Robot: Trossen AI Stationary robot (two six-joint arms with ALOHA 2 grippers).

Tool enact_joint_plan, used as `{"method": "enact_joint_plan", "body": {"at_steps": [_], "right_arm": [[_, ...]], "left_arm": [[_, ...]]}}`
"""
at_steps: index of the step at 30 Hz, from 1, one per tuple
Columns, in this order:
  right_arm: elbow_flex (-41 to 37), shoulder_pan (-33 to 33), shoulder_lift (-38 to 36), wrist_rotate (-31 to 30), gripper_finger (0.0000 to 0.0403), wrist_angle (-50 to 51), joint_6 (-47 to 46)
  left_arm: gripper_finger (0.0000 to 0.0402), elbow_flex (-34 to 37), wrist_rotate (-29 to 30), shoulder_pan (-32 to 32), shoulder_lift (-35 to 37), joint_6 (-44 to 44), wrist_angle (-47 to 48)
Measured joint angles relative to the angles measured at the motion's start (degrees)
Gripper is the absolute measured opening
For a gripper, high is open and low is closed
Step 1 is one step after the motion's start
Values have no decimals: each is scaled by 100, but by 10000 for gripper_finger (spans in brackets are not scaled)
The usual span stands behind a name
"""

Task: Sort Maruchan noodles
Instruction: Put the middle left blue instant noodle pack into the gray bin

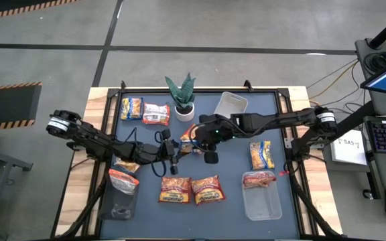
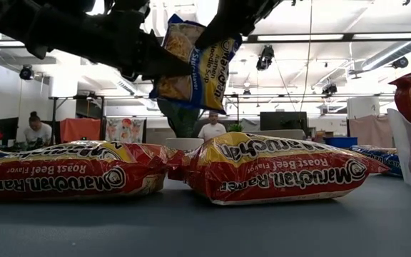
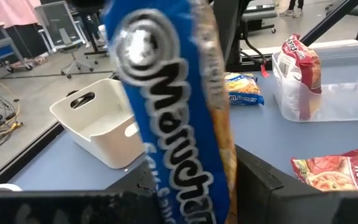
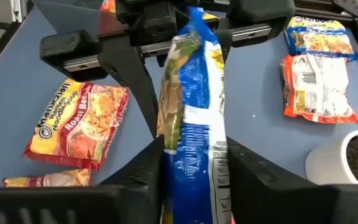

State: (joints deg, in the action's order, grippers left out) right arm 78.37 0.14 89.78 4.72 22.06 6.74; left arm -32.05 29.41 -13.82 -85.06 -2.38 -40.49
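A yellow-and-blue Maruchan packet [image 1: 190, 136] is up in the air over the table's middle, between both grippers. My left gripper [image 1: 173, 148] comes at it from the left and my right gripper [image 1: 204, 136] from the right; each is shut on it. The low view shows the packet [image 2: 195, 61] raised well above two red Roast Beef packets [image 2: 277, 168] that lie flat on the table. The blue face fills the left wrist view [image 3: 173, 137]. The right wrist view [image 4: 194, 124] shows it edge-on. My left gripper pinches the packet between its two fingers at the end toward the table's left [image 4: 188, 28], coming level from that side. The packet stands on edge, lifted clear of the table. My right gripper pinches the opposite end [image 4: 194, 168] between its fingers [image 4: 253, 177], coming at a downward slant from the table's right. The packet spans the gap between both grippers.
A white bin [image 1: 231, 104] and a potted plant [image 1: 181, 100] stand at the far edge, with two packets [image 1: 144, 110] beside them. A dark bin near left [image 1: 122, 191] and a clear bin near right [image 1: 261, 194] hold red packets. Another packet [image 1: 261, 154] lies right.
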Motion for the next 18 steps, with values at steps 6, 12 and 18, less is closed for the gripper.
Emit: {"method": "enact_joint_plan", "body": {"at_steps": [6,12,18], "right_arm": [[0,-3,-7,-12,94,2,-18],[0,-20,-7,-16,123,60,-77],[0,-66,-7,-18,96,156,-74]], "left_arm": [[114,-2,-2,-1,-2,29,-8],[170,-7,-2,0,-3,133,-86],[245,-7,-2,-2,-3,7,-79]]}}
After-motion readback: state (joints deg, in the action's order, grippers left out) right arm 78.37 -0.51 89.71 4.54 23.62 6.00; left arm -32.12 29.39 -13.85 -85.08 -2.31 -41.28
